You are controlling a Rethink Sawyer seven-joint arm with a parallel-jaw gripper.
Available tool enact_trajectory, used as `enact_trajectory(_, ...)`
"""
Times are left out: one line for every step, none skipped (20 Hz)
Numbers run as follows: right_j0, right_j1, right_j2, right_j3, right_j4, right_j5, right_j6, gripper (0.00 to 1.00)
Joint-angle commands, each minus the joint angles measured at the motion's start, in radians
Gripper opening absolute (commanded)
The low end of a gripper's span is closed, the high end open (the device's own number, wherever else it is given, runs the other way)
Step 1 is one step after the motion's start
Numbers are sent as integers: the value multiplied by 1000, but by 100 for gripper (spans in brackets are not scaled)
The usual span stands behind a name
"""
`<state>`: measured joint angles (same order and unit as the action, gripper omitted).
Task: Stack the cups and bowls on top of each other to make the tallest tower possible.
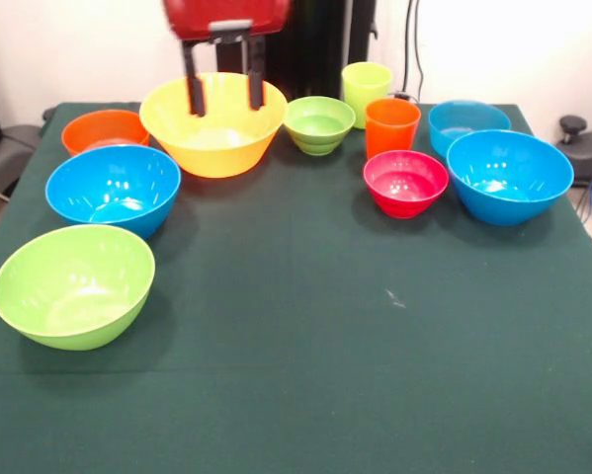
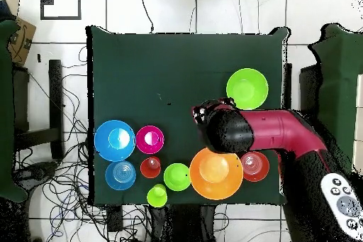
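Observation:
My gripper (image 1: pixel 223 94) hangs open and empty, high over the table in front of the big yellow bowl (image 1: pixel 213 138) at the far side of the table, its two black fingers (image 1: pixel 192 84) well above rim height. The yellow-green cup (image 1: pixel 366 91) and the orange cup (image 1: pixel 391 126) stand upright next to each other at the back, just right of centre. A small green bowl (image 1: pixel 318 123) sits between the yellow bowl and the cups. The red-pink bowl (image 1: pixel 405 183) is in front of the orange cup. All stand singly; no tower shows. In the overhead view the gripper shows at the end of the arm (image 2: pixel 276 129).
An orange bowl (image 1: pixel 105 128), a blue bowl (image 1: pixel 113 188) and a large lime green bowl (image 1: pixel 73 284) line the left side. A small blue bowl (image 1: pixel 467 120) and a larger blue bowl (image 1: pixel 509 176) sit at the right. The green cloth (image 1: pixel 305 375) covers the table.

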<state>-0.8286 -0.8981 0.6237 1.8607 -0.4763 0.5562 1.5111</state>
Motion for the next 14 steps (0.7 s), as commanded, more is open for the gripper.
enact_trajectory(-54, 124, 87, -104, -107, 152, -351, 100)
enact_trajectory(-60, 125, 94, -104, -112, 156, -347, 100)
enact_trajectory(-58, 124, 100, -108, -110, 162, -339, 100)
enact_trajectory(-55, 123, 106, -112, -109, 167, -331, 100)
enact_trajectory(-49, 122, 113, -122, -102, 181, -324, 100)
enact_trajectory(-50, 123, 119, -124, -102, 184, -320, 100)
enact_trajectory(-49, 121, 124, -128, -101, 190, -317, 100)
enact_trajectory(-48, 120, 129, -133, -101, 196, -314, 100)
enact_trajectory(-50, 116, 134, -138, -102, 202, -317, 100)
enact_trajectory(-52, 113, 139, -143, -103, 207, -320, 100)
enact_trajectory(-56, 109, 146, -146, -103, 211, -324, 100)
enact_trajectory(-60, 105, 153, -150, -103, 215, -328, 100)
enact_trajectory(-64, 101, 164, -151, -100, 221, -330, 100)
enact_trajectory(-69, 94, 174, -149, -95, 225, -327, 100)
